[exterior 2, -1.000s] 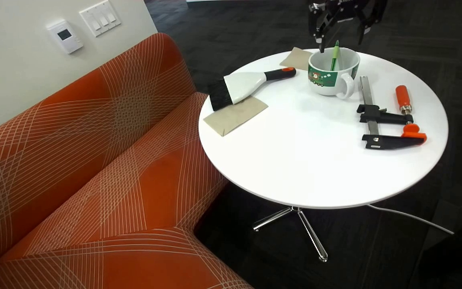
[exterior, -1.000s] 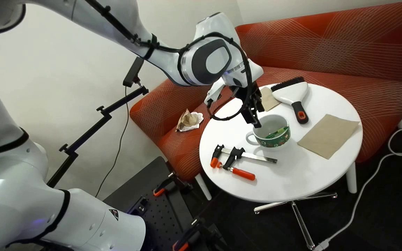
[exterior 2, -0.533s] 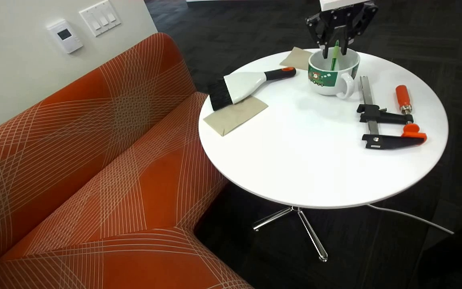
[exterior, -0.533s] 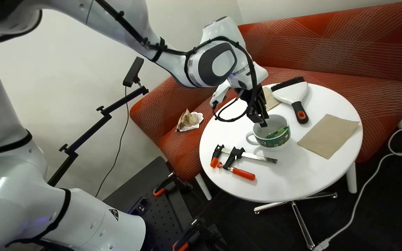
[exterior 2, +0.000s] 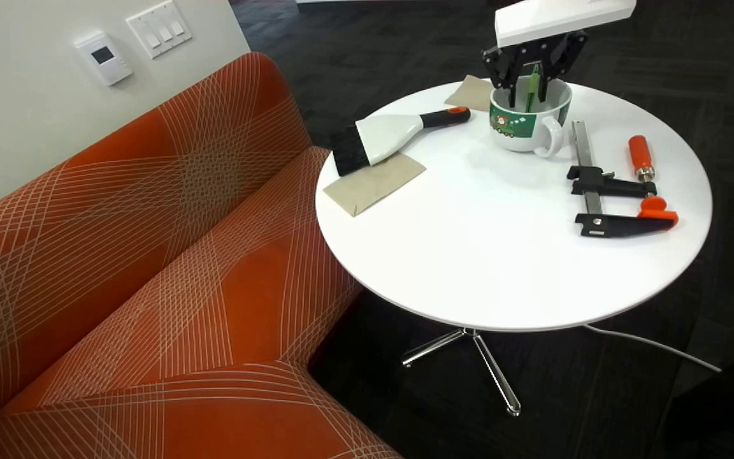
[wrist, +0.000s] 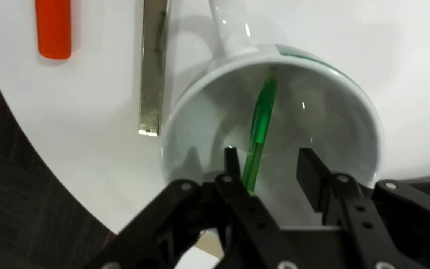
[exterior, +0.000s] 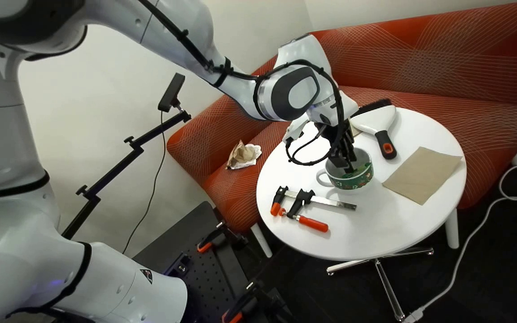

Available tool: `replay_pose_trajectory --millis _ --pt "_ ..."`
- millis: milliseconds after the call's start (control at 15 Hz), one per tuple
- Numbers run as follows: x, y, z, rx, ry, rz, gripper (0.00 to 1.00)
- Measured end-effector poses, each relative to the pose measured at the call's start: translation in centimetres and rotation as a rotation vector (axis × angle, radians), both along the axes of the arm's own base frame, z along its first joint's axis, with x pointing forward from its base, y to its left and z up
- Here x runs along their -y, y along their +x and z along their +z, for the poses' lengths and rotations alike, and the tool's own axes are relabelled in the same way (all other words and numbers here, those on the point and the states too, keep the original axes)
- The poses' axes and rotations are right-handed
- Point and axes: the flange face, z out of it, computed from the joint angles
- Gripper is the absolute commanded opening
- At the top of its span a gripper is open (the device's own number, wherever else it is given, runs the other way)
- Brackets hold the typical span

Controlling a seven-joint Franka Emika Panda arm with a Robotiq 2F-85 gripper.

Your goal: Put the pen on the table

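Table (exterior 2: 482, 255) is destination; I plan landing spot away from clamp (exterior 2: 618, 187). Gripper (wrist: 267, 158) spread, holding nothing, tips seem inside mug (exterior 2: 523, 124). Mug stands upright; I should keep off its wall. Pen (wrist: 260, 129) leans inside, between jaws, looks nearer one: centre, close softly, lift steeply past rim.

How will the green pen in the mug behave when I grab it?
Likely stiff and light: the pen looks slim, straight and plastic. Being smooth-looking, it may twist or slip in the hand. Tilted inside the mug, it could slide if nudged.
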Motion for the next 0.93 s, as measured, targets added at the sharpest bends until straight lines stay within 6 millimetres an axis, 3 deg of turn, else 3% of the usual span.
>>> replay_pose_trajectory --millis 67,133,267,600,933 --pt "0.1 0.2 -0.4 -0.002 -0.002 -0.004 0.33" --pt "0.2 0.4 -0.7 -0.002 -0.004 -0.008 0.13" --pt "0.5 0.8 -1.2 -0.003 -0.012 -0.012 0.0" --pt "0.4 1.0 -0.8 0.01 -0.058 -0.016 0.03" --pt "-1.0 0.0 2.3 0.047 -0.128 0.001 0.03"
